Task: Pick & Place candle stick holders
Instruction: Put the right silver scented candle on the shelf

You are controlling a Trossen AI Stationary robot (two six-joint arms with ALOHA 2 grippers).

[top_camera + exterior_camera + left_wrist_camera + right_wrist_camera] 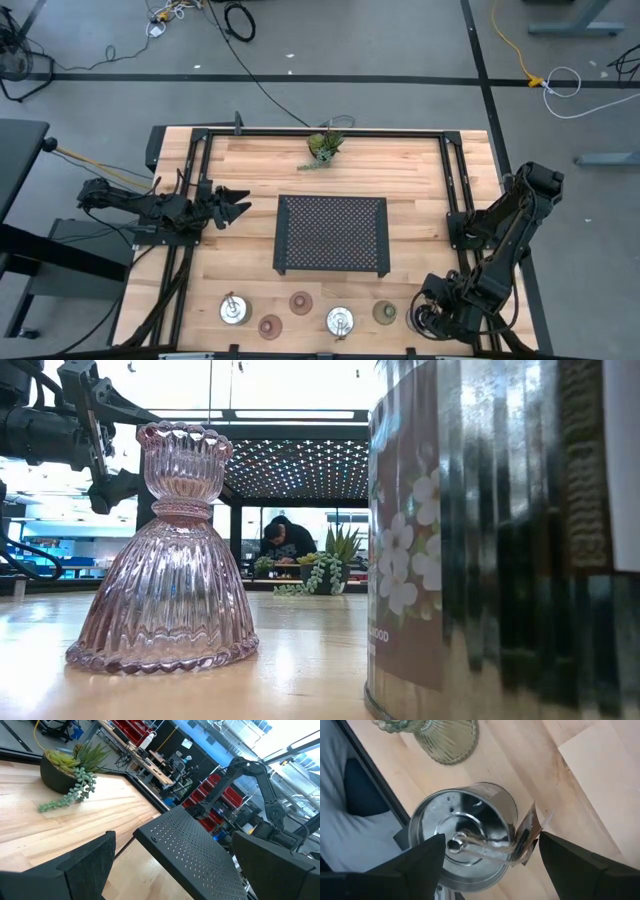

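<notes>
We see the right gripper (pixel 432 308) hanging at the table's near right corner, its two dark fingers (pixel 415 862) spread wide and holding nothing, straddling from above a shiny silver tin holder (pixel 462 832) with a central post and a torn paper label. Just beyond it in the wrist view lies the ribbed olive-green glass holder (pixel 445 737). From overhead, six holders line the near edge: a silver disc (pixel 234 310), a brownish-red one (pixel 270 325) at its 4 o'clock, a second brownish-red (pixel 300 302), a silver disc (pixel 340 321), the olive-green one (pixel 384 313) and the silver tin, closest to the right gripper. The low view shows one brownish-red piece as a ribbed pink glass bell (pixel 165 575).

At 12 o'clock from this row stands a black perforated metal tray (pixel 332 235), with bare wood around it. The left gripper (pixel 232 207) waits unclenched at the tray's 9 o'clock. A potted green plant (pixel 324 148) sits at the far edge.
</notes>
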